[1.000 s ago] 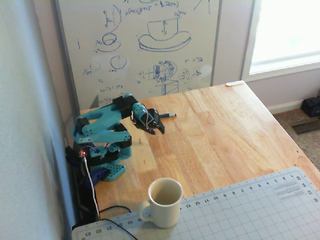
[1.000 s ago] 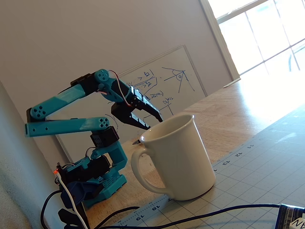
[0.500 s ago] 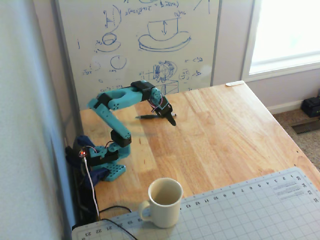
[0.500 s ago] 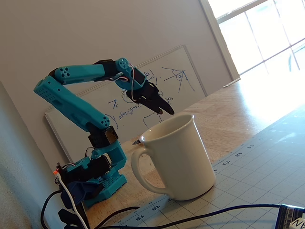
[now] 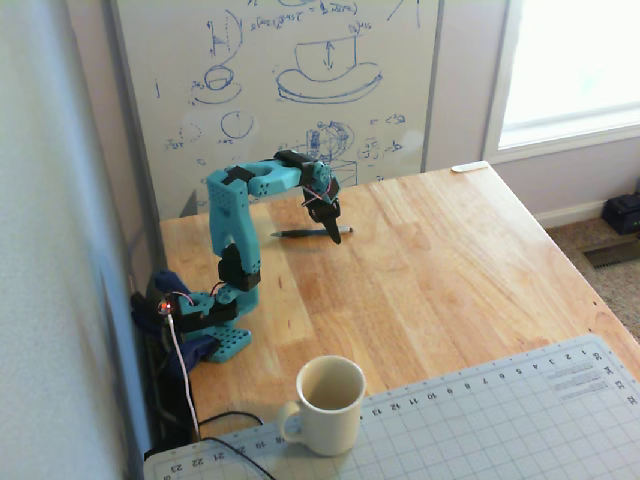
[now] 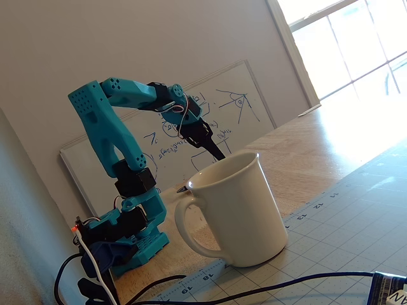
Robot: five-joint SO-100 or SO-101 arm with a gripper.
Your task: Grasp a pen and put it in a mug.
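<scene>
The thin dark pen [image 5: 300,233] lies flat on the wooden table [image 5: 450,260], near the back, with its lighter end to the right. The teal arm reaches over it, and my gripper [image 5: 331,236] points steeply down with its dark fingers drawn together into one tip at the pen's right part. I cannot tell if the tip touches the pen. The cream-white mug [image 5: 325,410] stands upright and empty at the front edge, handle to the left, well away from the gripper. In the low fixed view the mug [image 6: 238,210] fills the foreground and its rim hides the gripper's [image 6: 219,154] tip.
A whiteboard [image 5: 280,90] leans against the wall right behind the pen. A gridded cutting mat [image 5: 480,420] covers the front right of the table. Cables run from the arm's base [image 5: 205,330] along the left edge and across the mat [image 6: 286,279].
The arm has unfolded from a low crouch by its base, lifted its elbow and swung the gripper out and down over the pen. The jaws have narrowed. Pen and mug have not moved.
</scene>
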